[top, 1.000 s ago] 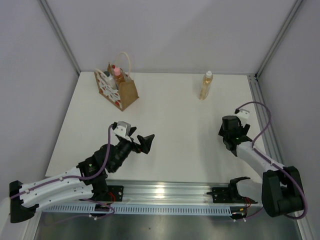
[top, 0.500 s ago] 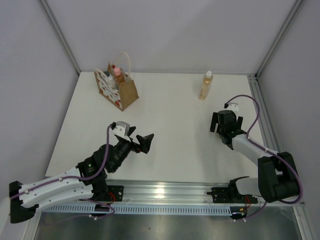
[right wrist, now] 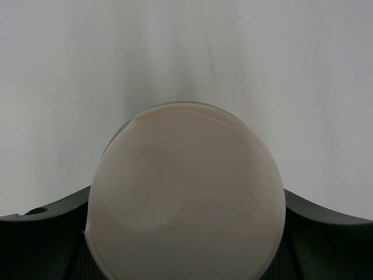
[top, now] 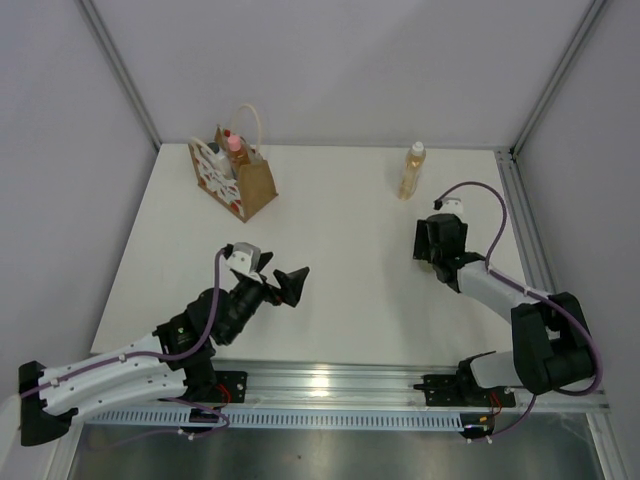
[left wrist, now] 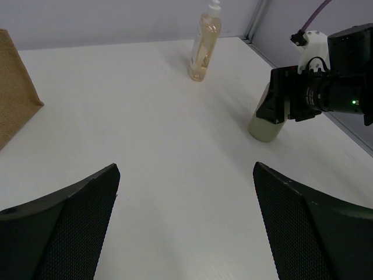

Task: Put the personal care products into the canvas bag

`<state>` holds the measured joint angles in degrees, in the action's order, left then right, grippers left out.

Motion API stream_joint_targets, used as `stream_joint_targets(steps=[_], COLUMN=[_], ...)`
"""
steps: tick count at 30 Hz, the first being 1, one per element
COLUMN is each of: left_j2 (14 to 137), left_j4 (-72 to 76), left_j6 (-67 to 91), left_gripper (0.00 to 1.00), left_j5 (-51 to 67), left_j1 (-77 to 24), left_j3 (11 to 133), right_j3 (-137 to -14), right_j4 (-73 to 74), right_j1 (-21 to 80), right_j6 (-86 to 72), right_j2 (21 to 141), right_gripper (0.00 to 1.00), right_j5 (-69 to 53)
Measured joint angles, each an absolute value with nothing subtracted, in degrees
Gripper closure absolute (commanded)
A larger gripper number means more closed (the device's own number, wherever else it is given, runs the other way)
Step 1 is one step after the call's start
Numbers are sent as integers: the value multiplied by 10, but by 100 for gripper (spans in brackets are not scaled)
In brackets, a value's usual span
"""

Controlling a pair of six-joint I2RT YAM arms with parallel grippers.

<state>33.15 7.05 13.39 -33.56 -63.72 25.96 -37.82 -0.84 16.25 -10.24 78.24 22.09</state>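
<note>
Cream bottle (upright) | right tool pinching it | left tool spread wide

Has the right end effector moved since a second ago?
Yes. In the overhead view the right end effector has shifted left and away from the arm bases, nearer the unmoved amber bottle, clasping the cream bottle.

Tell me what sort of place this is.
Probably a robotics lab test cell, not a home: a white table boxed in by plain panels, robot arms bolted to an aluminium rail, and staged props like the canvas bag.
</note>
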Motion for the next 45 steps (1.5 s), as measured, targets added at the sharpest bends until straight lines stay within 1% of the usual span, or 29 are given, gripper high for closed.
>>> stream_joint_targets(steps=[3, 7, 13, 15, 18, 19, 20, 21, 24, 27, 33, 38, 41, 45], left_j2=[338, 333, 321, 322, 327, 330, 333, 336, 344, 352, 385, 477, 540, 631], left_j4=[79, 90, 97, 102, 111, 114, 115, 115, 115, 115, 119, 110, 109, 111], left_j6=[129, 128, 118, 115, 113, 110, 109, 109, 104, 103, 102, 131, 145, 145], left_gripper=[1, 1, 1, 1, 1, 1, 1, 1, 1, 1, 1, 1, 1, 1], left_j5=[-330, -324, -322, -322, -322, -322, -322, -322, -321, -315, -275, -189, -151, -121], left_j1=[-637, -637, -637, -637, -637, -637, -637, -637, -637, -637, -631, -578, -552, -548], left_j3=[259, 248, 236, 235, 233, 233, 233, 233, 233, 233, 234, 279, 316, 382], right_j3=[-382, -392, -436, -448, -470, -473, -478, -483, -496, -505, -552, -555, -538, -495], right_j4=[-3, -3, -31, -46, -56, -55, -54, -53, -46, -18, 88, 144, 154, 162], right_j1=[204, 265, 354, 374, 405, 412, 418, 423, 429, 428, 396, 332, 324, 324], right_j6=[-110, -126, -134, -134, -133, -133, -134, -134, -133, -134, -152, -161, -166, -176], right_j2=[783, 792, 852, 871, 897, 899, 901, 901, 893, 860, 737, 589, 514, 445], right_gripper=[49, 49, 43, 34, 14, 11, 3, 1, 1, 1, 0, 1, 0, 0], right_j5=[203, 187, 186, 183, 187, 187, 186, 185, 182, 178, 162, 149, 135, 105])
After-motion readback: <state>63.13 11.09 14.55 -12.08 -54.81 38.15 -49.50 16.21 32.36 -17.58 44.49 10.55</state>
